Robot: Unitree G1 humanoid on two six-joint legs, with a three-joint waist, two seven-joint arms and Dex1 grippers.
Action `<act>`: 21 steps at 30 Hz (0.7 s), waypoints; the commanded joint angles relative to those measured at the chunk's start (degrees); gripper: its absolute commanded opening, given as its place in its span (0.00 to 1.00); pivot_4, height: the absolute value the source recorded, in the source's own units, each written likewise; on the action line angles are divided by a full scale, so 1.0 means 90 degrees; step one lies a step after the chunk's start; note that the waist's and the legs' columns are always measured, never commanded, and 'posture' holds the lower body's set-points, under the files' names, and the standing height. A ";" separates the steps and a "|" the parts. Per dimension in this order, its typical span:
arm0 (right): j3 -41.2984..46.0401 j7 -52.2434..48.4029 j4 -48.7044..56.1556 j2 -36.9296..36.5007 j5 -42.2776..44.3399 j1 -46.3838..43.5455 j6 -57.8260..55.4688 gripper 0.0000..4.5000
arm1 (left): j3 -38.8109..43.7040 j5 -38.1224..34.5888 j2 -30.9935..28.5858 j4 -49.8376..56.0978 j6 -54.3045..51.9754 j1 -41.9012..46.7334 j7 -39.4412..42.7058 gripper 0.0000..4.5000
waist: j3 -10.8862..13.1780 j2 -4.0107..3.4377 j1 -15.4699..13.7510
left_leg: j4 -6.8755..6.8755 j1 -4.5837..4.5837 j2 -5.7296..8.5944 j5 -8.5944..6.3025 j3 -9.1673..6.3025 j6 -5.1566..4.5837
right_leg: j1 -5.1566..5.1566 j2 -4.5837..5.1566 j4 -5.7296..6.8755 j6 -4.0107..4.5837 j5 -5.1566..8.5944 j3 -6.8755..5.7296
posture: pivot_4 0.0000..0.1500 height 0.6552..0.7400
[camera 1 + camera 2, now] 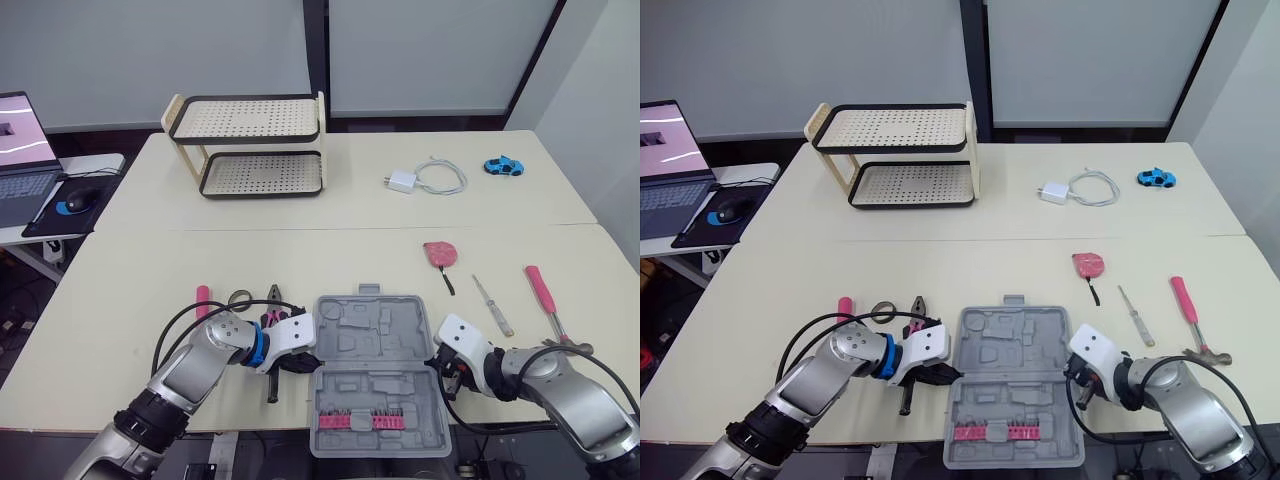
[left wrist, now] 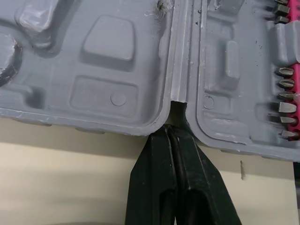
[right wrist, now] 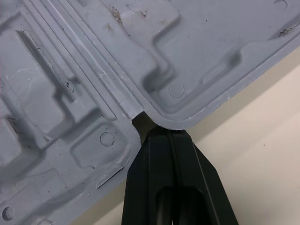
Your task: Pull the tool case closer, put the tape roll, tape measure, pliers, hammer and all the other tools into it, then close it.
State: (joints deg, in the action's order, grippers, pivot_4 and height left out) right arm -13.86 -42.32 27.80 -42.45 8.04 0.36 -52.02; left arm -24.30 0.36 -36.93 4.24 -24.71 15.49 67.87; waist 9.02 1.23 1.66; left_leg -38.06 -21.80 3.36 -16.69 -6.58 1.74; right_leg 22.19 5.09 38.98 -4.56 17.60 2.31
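The grey tool case (image 1: 373, 340) lies open and flat at the table's front edge, with a pink strip of bits (image 1: 360, 420) in its near half. My left gripper (image 1: 305, 362) is shut, its tips in the hinge notch on the case's left side (image 2: 171, 138). My right gripper (image 1: 440, 365) is shut too, its tips in the hinge notch on the right side (image 3: 164, 136). Left of the case lie the pliers (image 1: 272, 318), the tape roll (image 1: 240, 298) and a pink-handled tool (image 1: 203, 300). To the right lie the pink tape measure (image 1: 440, 253), a screwdriver (image 1: 493, 305) and the hammer (image 1: 541, 290).
A two-tier perforated rack (image 1: 255, 145) stands at the back left of the table. A white charger with cable (image 1: 425, 178) and a blue toy car (image 1: 504, 166) lie at the back right. A laptop (image 1: 25, 150) sits on a side desk to the left.
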 commanded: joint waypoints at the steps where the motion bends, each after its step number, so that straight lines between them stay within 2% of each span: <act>1: -0.0184 -0.0129 0.0187 -0.0028 0.0187 0.0086 -0.0054 0.00 | -0.0092 -0.0131 -0.0018 0.0313 0.0014 -0.0042 0.0101 0.01 | 0.0000 0.0000 0.0000 | 0.0000 0.0000 0.0000 0.0000 0.0000 0.0000 | 0.0000 0.0000 0.0000 0.0000 0.0000 0.0000 | 1.00 1.00; 21: -0.0183 -0.0072 0.0134 0.0005 0.0178 0.0073 -0.0084 0.00 | -0.0068 -0.0078 -0.0034 0.0241 0.0058 -0.0049 0.0029 0.01 | -0.0002 0.0003 -0.0001 | 0.0000 0.0001 -0.0001 0.0000 0.0000 -0.0001 | 0.0000 0.0000 0.0000 0.0000 0.0000 0.0000 | 1.00 1.00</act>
State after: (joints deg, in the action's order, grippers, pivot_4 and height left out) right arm -14.29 -42.36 27.97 -42.54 8.12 0.47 -52.09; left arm -24.41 0.29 -37.38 4.74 -24.77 15.09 68.14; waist 9.00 1.25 1.66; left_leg -38.06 -21.79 3.35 -16.70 -6.58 1.74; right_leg 22.18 5.09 38.98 -4.56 17.60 2.31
